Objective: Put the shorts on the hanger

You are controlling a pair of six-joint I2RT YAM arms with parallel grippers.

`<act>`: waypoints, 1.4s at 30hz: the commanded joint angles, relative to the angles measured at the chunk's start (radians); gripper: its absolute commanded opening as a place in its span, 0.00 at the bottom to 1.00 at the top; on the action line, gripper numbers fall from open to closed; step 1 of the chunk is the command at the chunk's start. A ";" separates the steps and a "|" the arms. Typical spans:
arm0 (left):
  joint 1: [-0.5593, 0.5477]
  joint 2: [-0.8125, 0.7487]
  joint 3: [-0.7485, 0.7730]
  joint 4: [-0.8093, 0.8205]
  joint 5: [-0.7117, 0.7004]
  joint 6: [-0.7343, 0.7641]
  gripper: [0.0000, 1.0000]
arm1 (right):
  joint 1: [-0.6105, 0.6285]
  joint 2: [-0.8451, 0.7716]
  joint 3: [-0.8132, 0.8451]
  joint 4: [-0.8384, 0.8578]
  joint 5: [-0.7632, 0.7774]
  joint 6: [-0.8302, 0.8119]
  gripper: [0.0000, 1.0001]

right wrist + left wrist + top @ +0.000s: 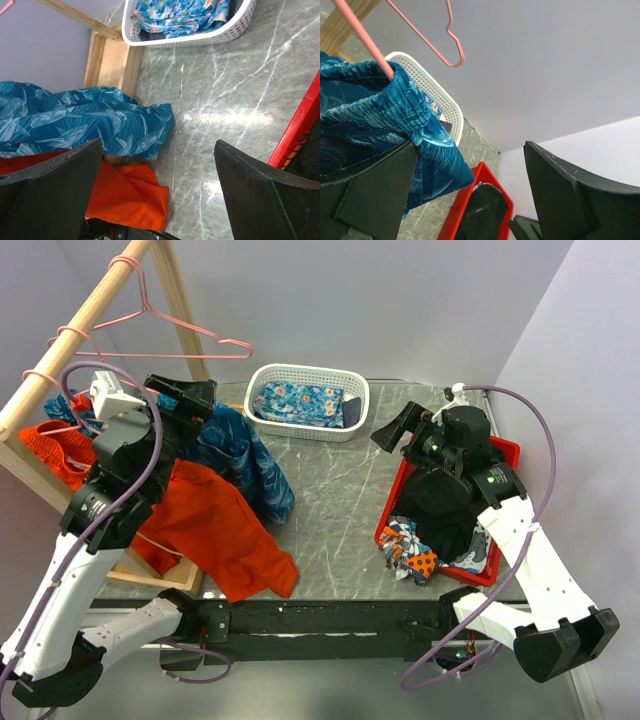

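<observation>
While the shorts [380,115] are hung on the hanger [365,40], touching the left jaws, left and right jaws are held apart.

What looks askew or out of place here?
The blue leaf-print fabric shorts hang bunched on the thin pink wire hanger, trailing onto the grey marble table; plain orange shorts sprawl to its near edge.

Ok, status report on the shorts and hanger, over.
Left gripper open, shorts touching it. Right gripper open, empty. Shorts bunched on hanger wire, lower end on table. Orange shorts close beside.
</observation>
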 commanded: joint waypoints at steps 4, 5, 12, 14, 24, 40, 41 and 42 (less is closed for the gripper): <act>0.002 -0.032 0.088 -0.037 0.097 0.090 0.91 | 0.007 -0.012 0.052 0.005 -0.017 -0.033 1.00; 0.002 -0.032 0.100 -0.045 0.102 0.096 0.90 | 0.008 -0.008 0.055 0.005 -0.018 -0.034 1.00; 0.000 -0.056 0.125 -0.069 0.139 0.135 0.89 | 0.007 -0.012 0.064 -0.010 -0.018 -0.045 1.00; 0.000 -0.056 0.128 -0.065 0.159 0.141 0.89 | 0.007 -0.014 0.064 -0.012 -0.017 -0.048 1.00; -0.153 0.177 0.303 -0.046 0.183 0.262 0.89 | 0.007 -0.129 -0.020 -0.006 0.127 0.004 1.00; -0.563 0.514 -0.140 0.269 -0.016 0.308 0.99 | 0.007 -0.472 -0.327 -0.065 0.345 0.136 1.00; -0.572 0.518 -0.163 0.282 -0.039 0.304 0.99 | 0.007 -0.485 -0.362 -0.059 0.351 0.139 1.00; -0.595 0.519 -0.185 0.297 -0.053 0.302 0.99 | 0.007 -0.500 -0.380 -0.058 0.368 0.154 1.00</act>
